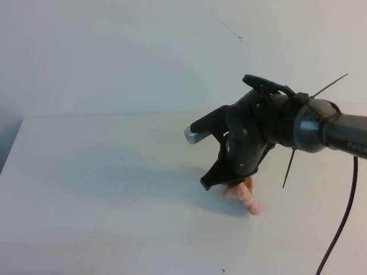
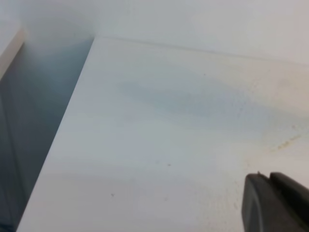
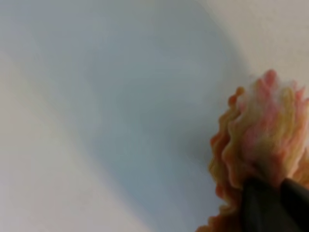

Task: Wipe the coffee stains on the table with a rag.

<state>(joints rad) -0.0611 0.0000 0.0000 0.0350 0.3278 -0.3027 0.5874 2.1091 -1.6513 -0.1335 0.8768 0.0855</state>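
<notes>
Exterior high view: right gripper (image 1: 229, 182) clamped on rag (image 1: 243, 197), bunched pink cloth hanging below fingertips, touching or just above white table (image 1: 86, 172). No distinct coffee stains visible.

Left wrist view: left gripper (image 2: 276, 203) only partly in frame, jaw state unclear; faint yellowish smears (image 2: 285, 142) on table ahead of it.

Right wrist view: rag (image 3: 263, 145) brown-tinged, pinched at crumpled middle. Likely soft, light, damp; hold by bunched centre.

Black hand (image 1: 221, 184), grey wrist, dangling cable (image 1: 339, 224).
</notes>
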